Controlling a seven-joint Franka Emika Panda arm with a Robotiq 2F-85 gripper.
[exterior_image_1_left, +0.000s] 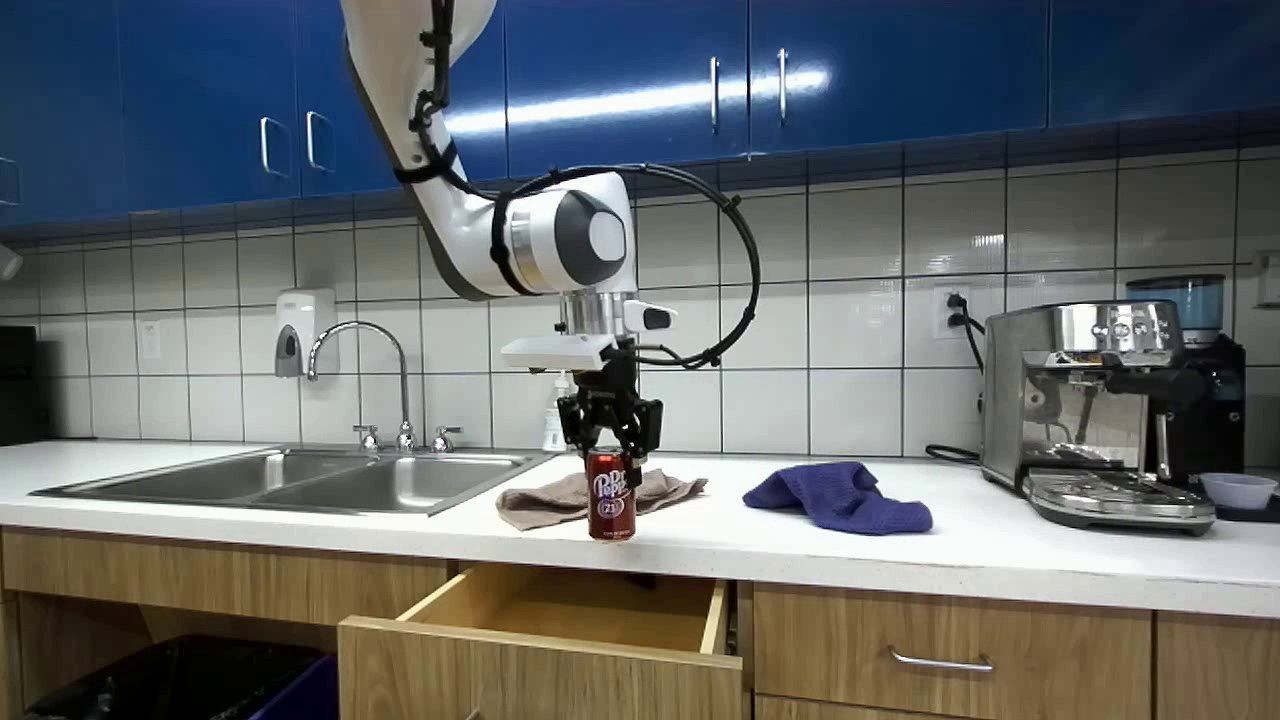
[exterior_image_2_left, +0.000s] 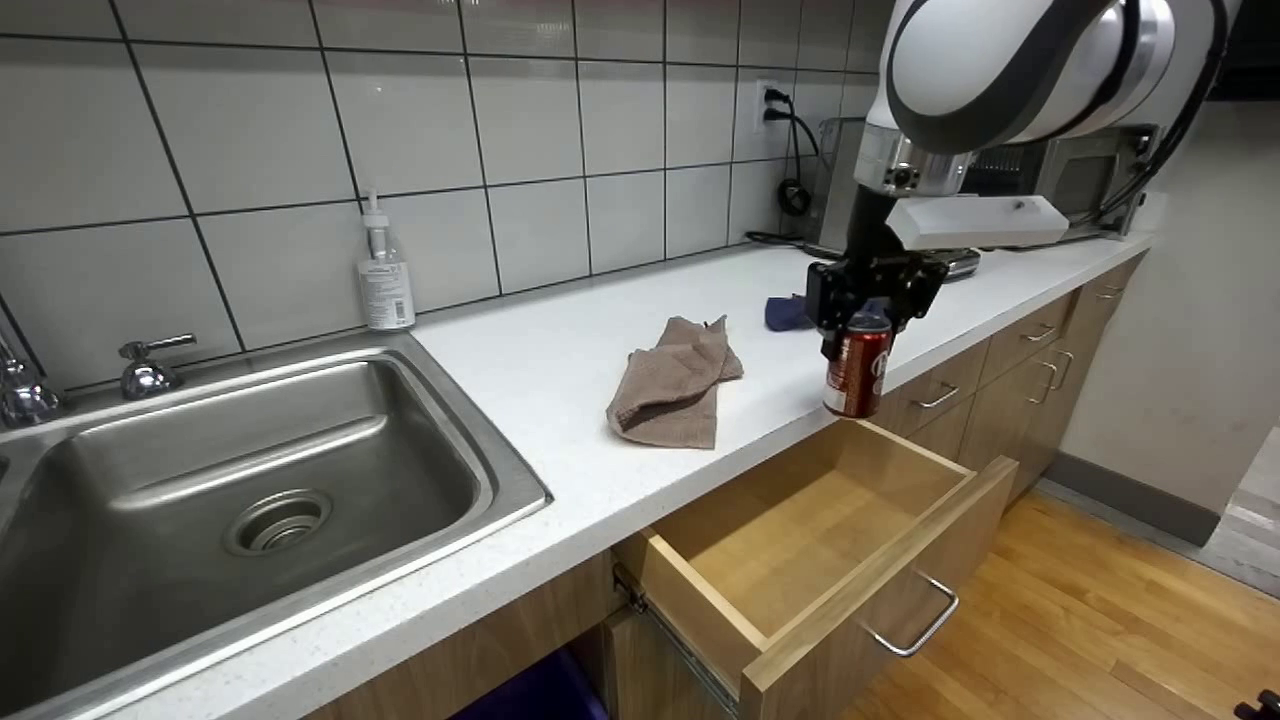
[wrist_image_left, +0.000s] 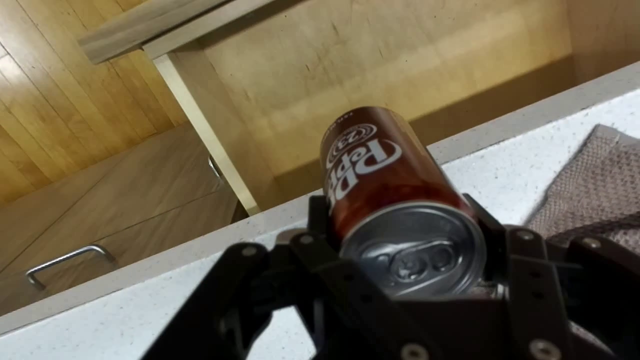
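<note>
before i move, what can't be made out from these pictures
Dr Pepper can: print near its base, too small in the wrist view.
Pump bottle: label text, too small in an exterior view.
Open drawer: back end, hidden under the countertop in an exterior view.
Lined trash bin: lower part, cut off by the bottom edge of an exterior view.
Black object: cut off by the bottom right corner of an exterior view.

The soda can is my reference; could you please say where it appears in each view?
In an exterior view, the soda can is below centre.
In an exterior view, the soda can is right of centre, at mid-height.
In the wrist view, the soda can is right of centre, lid toward the camera.
Shared landmark: the open drawer, below the soda can in both exterior views and behind it in the wrist view.
</note>
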